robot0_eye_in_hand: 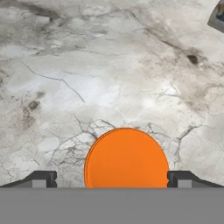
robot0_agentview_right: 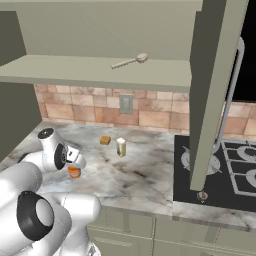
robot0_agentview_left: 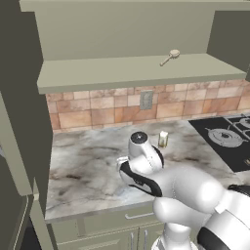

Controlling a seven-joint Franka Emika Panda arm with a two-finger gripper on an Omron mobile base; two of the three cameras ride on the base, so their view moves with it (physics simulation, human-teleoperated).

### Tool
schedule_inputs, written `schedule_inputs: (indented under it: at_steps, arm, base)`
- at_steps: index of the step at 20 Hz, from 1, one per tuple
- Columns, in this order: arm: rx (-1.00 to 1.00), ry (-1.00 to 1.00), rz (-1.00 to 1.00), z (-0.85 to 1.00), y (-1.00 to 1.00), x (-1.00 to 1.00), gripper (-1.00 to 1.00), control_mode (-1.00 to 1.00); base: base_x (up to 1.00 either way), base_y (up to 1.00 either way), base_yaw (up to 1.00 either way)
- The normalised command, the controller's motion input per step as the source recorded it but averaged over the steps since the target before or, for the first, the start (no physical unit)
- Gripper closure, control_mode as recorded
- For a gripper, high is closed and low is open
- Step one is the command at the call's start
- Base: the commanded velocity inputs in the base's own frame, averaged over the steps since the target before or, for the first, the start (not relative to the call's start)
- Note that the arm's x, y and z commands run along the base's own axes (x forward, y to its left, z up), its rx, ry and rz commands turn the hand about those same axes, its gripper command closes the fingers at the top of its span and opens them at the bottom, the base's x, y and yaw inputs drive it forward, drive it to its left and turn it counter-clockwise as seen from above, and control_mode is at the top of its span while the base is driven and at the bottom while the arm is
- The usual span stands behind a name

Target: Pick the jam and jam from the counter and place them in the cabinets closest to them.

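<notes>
pincer (robot0_eye_in_hand: 112, 178): wide open, a tip on each side of the orange jam lid (robot0_eye_in_hand: 126, 158) | jam: on the counter (robot0_eye_in_hand: 87, 65), right under the hand | step: lining up grab #1, I'd say | next: probably drop straight down, squeeze, then lift to the shelf (robot0_agentview_left: 122, 71)

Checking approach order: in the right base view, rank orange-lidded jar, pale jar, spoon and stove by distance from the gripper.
1. Orange-lidded jar, right under the open gripper.
2. Pale jar, mid-counter toward the wall.
3. Stove, on the counter's right.
4. Spoon, up on the cabinet shelf.
</notes>
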Motion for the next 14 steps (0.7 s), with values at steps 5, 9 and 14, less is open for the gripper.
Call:
schedule_inputs:
  at_steps: [5,9,14]
  arm:
    - [0.0,-0.02,0.0,-0.27,-0.09,0.0,-1.0,-1.0]
    - [0.0,-0.03,0.0,-0.22,-0.13,0.0,-1.0,-1.0]
    - [0.0,-0.02,0.01,-0.08,-0.09,0.0,-1.0,-1.0]
  base:
    - [0.0,0.0,0.0]
    - [0.0,0.0,0.0]
    - [0.0,0.0,0.0]
